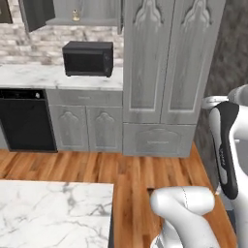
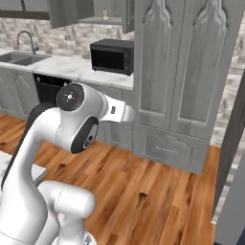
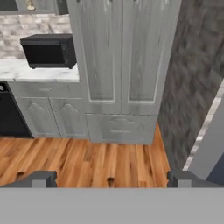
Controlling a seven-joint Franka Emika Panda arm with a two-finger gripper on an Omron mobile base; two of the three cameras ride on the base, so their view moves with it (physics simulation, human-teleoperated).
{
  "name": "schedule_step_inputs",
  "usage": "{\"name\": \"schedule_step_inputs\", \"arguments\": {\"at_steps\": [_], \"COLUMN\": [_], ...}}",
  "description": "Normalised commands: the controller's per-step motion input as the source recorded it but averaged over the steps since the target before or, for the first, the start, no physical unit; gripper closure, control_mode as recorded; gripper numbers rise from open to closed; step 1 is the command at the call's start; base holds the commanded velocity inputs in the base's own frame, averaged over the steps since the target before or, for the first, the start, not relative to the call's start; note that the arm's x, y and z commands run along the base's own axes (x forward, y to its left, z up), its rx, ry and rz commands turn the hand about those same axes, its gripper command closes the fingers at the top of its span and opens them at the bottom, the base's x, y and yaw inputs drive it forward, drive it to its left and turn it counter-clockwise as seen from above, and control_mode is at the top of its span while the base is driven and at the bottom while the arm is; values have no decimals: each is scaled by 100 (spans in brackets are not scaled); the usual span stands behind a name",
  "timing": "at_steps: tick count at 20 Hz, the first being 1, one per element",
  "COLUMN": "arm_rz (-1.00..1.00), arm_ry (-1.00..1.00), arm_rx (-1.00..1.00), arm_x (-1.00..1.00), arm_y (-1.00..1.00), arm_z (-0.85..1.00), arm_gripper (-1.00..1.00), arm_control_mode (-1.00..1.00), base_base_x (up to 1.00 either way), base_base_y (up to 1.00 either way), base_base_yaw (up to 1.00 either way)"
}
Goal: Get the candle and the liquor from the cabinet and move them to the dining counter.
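Observation:
The grey wall cabinet [image 1: 87, 12] hangs open above the worktop, its door [image 1: 35, 13] swung to the left. On its shelf stands the small tan candle [image 1: 76, 15], which also appears in the right base view as the candle [image 2: 105, 16] and at the top left of the hand view as the candle [image 3: 29, 5]. The liquor bottle is out of view. A corner of the white marble dining counter [image 1: 53, 213] lies at the lower left. My gripper [image 3: 112, 179] is open, its fingertips [image 3: 43, 178] far apart with nothing between them, well back from the cabinet.
A black microwave [image 1: 88, 58] sits on the brick-backed worktop [image 1: 29, 77] below the cabinet. A tall grey pantry [image 1: 164, 63] stands to its right and a black dishwasher [image 1: 26, 121] to the left. A sink [image 2: 19, 57] lies further left. Wood floor [image 1: 131, 169] separates me from the units.

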Motion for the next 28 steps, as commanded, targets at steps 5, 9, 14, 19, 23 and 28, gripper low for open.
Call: {"name": "schedule_step_inputs", "arguments": {"at_steps": [5,9,14,19,23,28], "arm_rz": [0,0,0,0,0,0], "arm_ry": [0,0,0,0,0,0], "arm_rx": [0,0,0,0,0,0], "arm_x": [0,0,0,0,0,0], "arm_y": [0,0,0,0,0,0], "arm_z": [0,0,0,0,0,0], "arm_gripper": [-100,-100,-100,-100,-100,-100], "arm_control_mode": [100,100,100,100,100,100], "base_base_x": [57,55,30,34,35,30], "base_base_y": [-16,0,-4,-17,-32,-44], "base_base_yaw": [13,24,35,35,30,23]}}
